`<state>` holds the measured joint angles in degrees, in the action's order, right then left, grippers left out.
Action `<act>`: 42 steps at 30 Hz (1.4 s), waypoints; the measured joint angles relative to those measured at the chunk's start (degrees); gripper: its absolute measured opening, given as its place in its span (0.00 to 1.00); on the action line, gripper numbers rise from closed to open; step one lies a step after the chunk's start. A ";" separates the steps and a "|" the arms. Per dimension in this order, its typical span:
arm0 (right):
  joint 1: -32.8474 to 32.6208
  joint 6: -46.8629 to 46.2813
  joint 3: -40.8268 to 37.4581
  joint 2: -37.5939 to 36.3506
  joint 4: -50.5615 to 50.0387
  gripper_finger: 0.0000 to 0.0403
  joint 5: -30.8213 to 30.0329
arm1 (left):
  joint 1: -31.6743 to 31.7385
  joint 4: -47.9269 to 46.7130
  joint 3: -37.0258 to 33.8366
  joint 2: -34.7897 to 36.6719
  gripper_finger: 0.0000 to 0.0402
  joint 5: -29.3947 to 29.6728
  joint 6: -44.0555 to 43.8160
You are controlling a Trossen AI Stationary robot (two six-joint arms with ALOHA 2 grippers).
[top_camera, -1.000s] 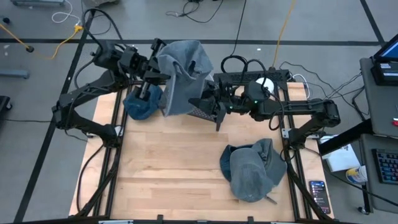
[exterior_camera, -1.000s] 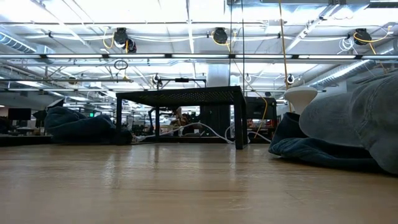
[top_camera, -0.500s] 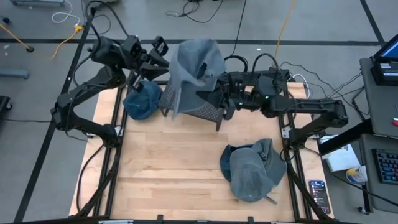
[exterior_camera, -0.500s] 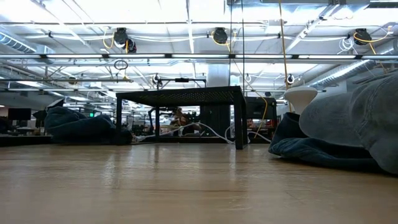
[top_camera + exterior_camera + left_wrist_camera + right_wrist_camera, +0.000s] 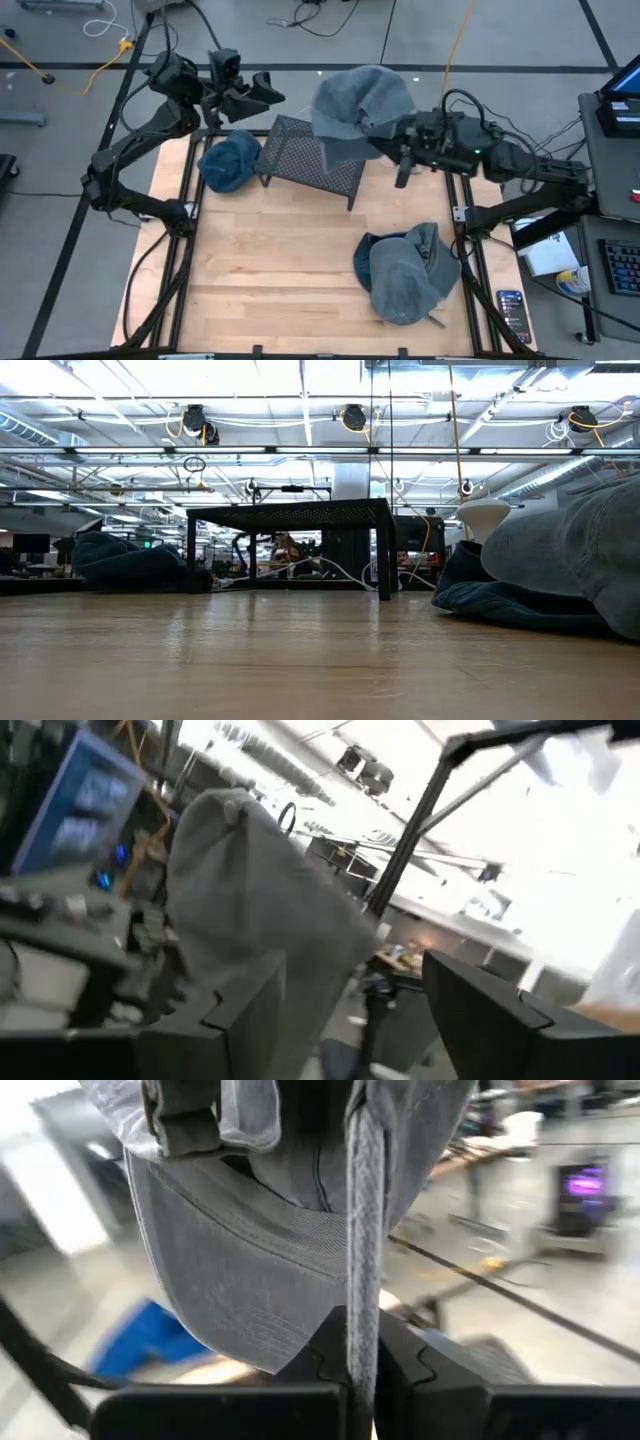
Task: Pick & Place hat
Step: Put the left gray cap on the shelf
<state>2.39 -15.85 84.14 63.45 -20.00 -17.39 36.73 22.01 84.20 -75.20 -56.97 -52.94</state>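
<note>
The pick looks done and the place is still to come. The right gripper [image 5: 400, 152] holds a grey hat [image 5: 358, 105] in the air over the table's far edge, just past the right end of the black mesh stand [image 5: 315, 162] that sits there. In the right wrist view the fingers are pinched tight on a fold of the hat's [image 5: 300, 1210] fabric, with no gap showing between them. The left gripper [image 5: 262, 92] hovers off the far left corner of the table [image 5: 280, 270] with its fingers spread wide and nothing between them — the carried hat shows only farther off in its own view.

The held hat is a soft grey cap, hanging limp and bunched, with a stitched brim and an adjuster strap visible underneath. A blue hat [image 5: 229, 163] rests at the far left edge beside the stand, and a pile of grey hats [image 5: 405, 272] lies by the right edge — so setting the carried one down is what remains.
</note>
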 joint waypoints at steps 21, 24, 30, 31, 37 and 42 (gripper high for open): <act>0.02 29.22 0.00 -2.15 -9.23 0.01 -29.82 | -4.27 -9.06 -0.02 0.00 0.61 11.79 -25.01; 0.01 38.03 0.00 -1.39 -6.16 0.01 -33.43 | -4.68 -9.34 -0.02 0.00 0.61 16.66 -29.58; 0.02 55.03 0.00 1.44 1.58 0.01 -35.33 | -5.40 -14.71 -0.02 0.00 0.61 22.70 -34.69; 0.02 57.66 0.00 2.08 2.92 0.01 -35.33 | -5.40 -15.23 -0.04 -0.03 0.61 23.46 -34.66; 0.02 72.43 0.00 6.11 10.35 0.01 -35.64 | -5.38 -16.13 -0.04 -0.22 0.61 25.68 -34.85; 0.02 86.52 0.00 9.67 18.61 0.01 -41.38 | -5.38 -16.60 -0.04 -0.22 0.61 25.59 -34.89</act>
<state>2.42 70.67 84.14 73.12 -1.38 -58.78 31.35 5.41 84.16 -75.42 -31.38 -87.83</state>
